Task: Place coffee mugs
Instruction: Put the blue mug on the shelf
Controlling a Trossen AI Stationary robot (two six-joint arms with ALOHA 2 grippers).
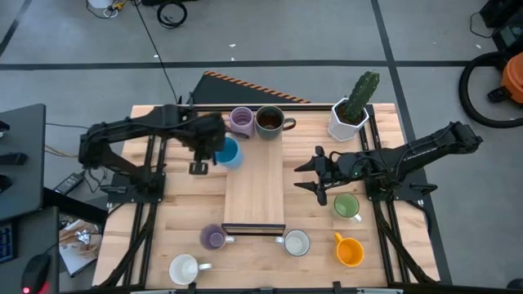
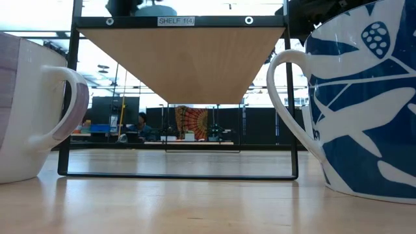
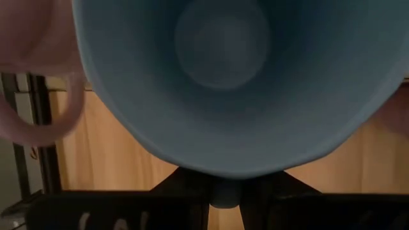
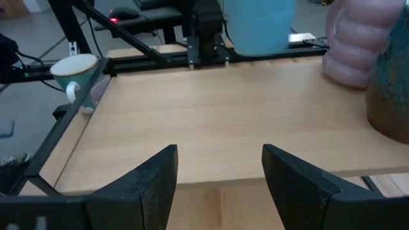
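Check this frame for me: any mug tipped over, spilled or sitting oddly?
No, the orange mug, near the table's front right, stands upright like the others on the table. The left pincer holds the blue mug at the shelf's left edge. No spill shows.

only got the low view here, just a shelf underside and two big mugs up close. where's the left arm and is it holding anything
Observer: The left gripper is at the shelf's left edge, shut on the blue mug.
Operator: anything on the shelf yet
Observer: Yes, a purple mug and a green and brown mug stand at the far end of the shelf.
Operator: and the right arm
Observer: The right gripper waits open just off the shelf's right edge, holding nothing, with the green mug beside it on the table.
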